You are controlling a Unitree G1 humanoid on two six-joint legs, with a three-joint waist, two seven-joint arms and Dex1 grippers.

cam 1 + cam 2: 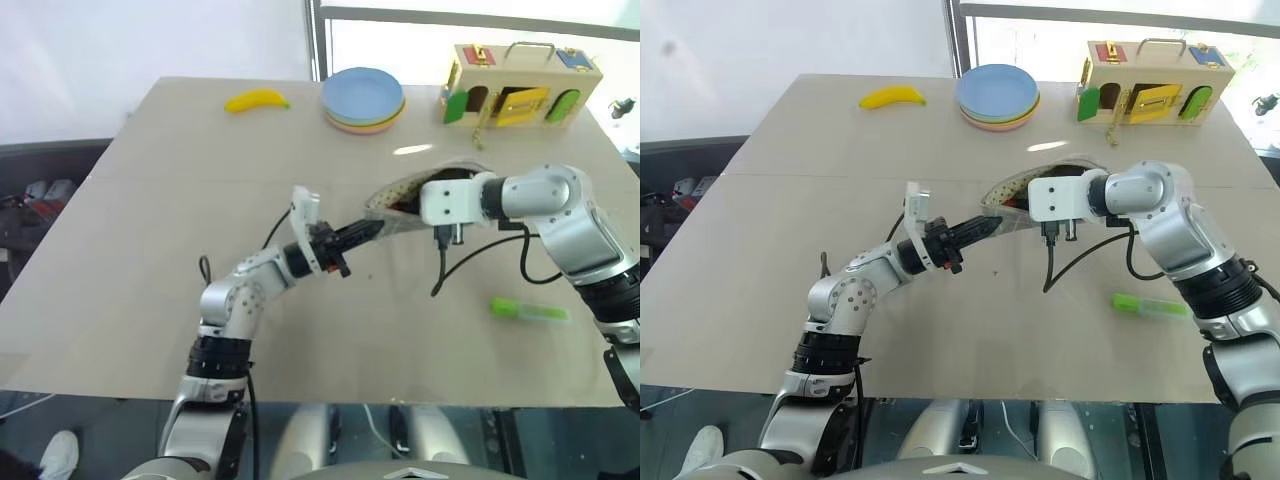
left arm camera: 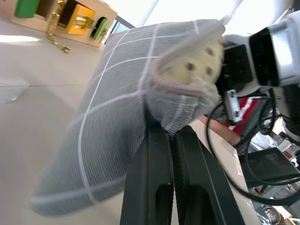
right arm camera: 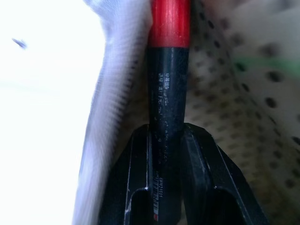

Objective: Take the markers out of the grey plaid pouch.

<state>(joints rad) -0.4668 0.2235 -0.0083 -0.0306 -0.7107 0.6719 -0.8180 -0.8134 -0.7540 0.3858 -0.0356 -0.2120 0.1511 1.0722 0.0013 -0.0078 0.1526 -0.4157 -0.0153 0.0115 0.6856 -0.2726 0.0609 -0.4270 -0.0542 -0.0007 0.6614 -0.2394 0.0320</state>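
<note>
The grey plaid pouch [image 2: 112, 122] is held up off the table near its middle, its mouth open and the dotted olive-tan inside [image 1: 392, 191] showing. My left gripper [image 2: 173, 130] is shut on the pouch's fabric edge, reaching in from the left [image 1: 363, 233]. My right gripper [image 3: 167, 131] is inside the pouch mouth, shut on a dark marker with a red end [image 3: 168, 89]. A bright green marker [image 1: 528, 311] lies on the table to the right, apart from both grippers.
At the back of the table lie a yellow banana [image 1: 256, 100], a stack of plates [image 1: 363, 98] and a wooden latch box [image 1: 520, 86]. A black cable [image 1: 470, 262] hangs from my right wrist over the table.
</note>
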